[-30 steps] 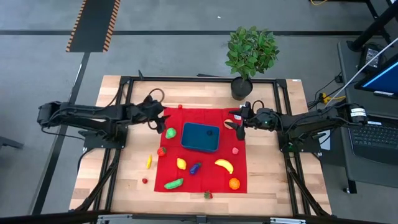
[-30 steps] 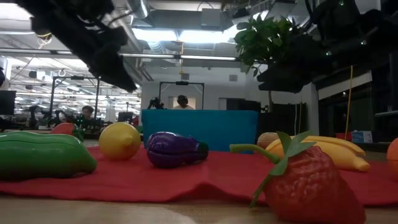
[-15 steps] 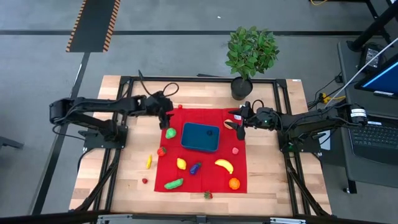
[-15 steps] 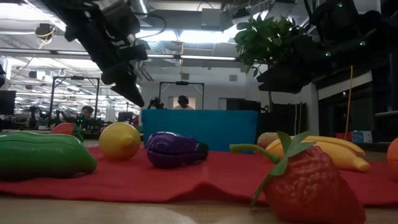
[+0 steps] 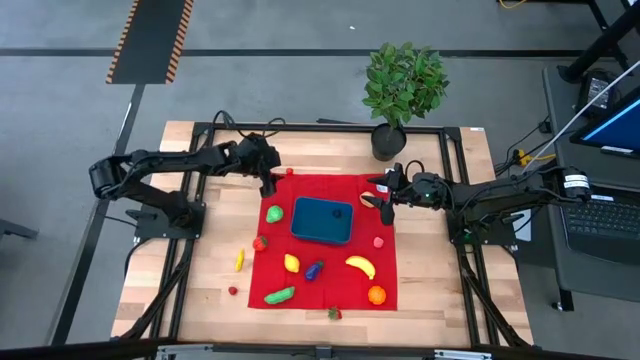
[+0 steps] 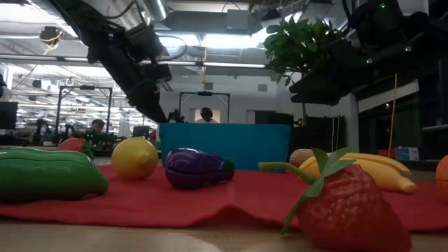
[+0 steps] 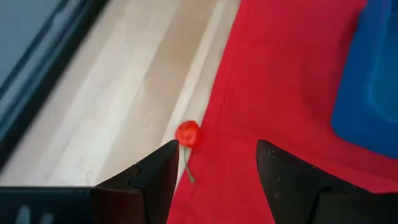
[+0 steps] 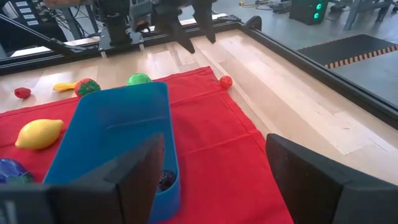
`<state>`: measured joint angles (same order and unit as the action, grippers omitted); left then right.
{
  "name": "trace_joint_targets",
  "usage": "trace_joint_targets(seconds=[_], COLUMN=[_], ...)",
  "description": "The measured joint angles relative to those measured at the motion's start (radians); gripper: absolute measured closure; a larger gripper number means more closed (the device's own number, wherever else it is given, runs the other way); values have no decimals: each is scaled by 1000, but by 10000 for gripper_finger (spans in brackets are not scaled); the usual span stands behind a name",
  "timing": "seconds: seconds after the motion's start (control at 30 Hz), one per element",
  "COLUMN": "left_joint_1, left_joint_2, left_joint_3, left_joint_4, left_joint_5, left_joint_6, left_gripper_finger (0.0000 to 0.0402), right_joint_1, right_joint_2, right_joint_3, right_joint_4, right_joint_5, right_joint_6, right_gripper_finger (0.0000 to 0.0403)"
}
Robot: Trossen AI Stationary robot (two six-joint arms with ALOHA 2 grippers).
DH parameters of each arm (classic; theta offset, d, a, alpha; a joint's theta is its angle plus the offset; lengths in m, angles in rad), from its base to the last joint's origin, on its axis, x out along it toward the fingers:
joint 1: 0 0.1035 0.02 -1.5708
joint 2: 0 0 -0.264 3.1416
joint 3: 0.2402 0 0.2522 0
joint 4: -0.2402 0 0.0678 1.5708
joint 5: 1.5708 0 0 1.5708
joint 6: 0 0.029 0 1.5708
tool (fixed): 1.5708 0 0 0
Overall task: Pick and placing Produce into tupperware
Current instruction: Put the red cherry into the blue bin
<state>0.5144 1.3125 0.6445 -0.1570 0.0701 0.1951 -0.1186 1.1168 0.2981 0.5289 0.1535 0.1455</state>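
Observation:
The dark teal-blue tupperware (image 5: 322, 220) sits on a red cloth (image 5: 330, 250), with toy produce scattered around it: a lemon (image 5: 291, 263), a purple eggplant (image 5: 314, 270), a banana (image 5: 360, 265), an orange (image 5: 376, 295), a green cucumber (image 5: 280, 295) and a strawberry (image 5: 334, 313). A small red cherry (image 7: 188, 132) lies at the cloth's far left edge. My left gripper (image 5: 269, 182) hovers open just short of the cherry, its fingers (image 7: 155, 180) on either side of it in the left wrist view. My right gripper (image 5: 384, 200) hangs open beside the tupperware's right end (image 8: 124, 130).
A potted plant (image 5: 400, 85) stands at the table's far edge behind the right arm. A green piece (image 5: 274, 213) and a red one (image 5: 260, 242) lie left of the tupperware. A yellow piece (image 5: 239, 260) and a small red one (image 5: 232, 291) lie on bare wood left of the cloth.
My left gripper has travelled toward the table's right and then toward the far edge, ending at the cloth's far left corner by the cherry. In the low view it has come lower. The right arm and all the produce have kept still.

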Motion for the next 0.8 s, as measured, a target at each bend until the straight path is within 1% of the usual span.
trace_joint_targets(seconds=[0.13, 0.27, 0.57, 0.7, 0.8], left_joint_1=[14, 27, 59, 70, 73], left_joint_2=[52, 108, 252, 309, 338], left_joint_3=[0, 42, 187, 224, 228], left_joint_4=[50, 53, -50, -98, -106], left_joint_5=[53, 54, 55, 55, 55], left_joint_6=[1, 2, 26, 46, 51], left_gripper_finger=[195, 195, 195, 195, 195], right_joint_1=[-2, -3, -3, -3, -3], right_joint_2=[0, 0, 0, 0, 0], right_joint_3=[0, 0, 0, 0, 0], right_joint_4=[4, 6, 5, 5, 5], right_joint_5=[0, 0, 0, 0, 0], right_joint_6=[0, 0, 0, -1, -4], right_gripper_finger=[120, 120, 120, 120, 120])
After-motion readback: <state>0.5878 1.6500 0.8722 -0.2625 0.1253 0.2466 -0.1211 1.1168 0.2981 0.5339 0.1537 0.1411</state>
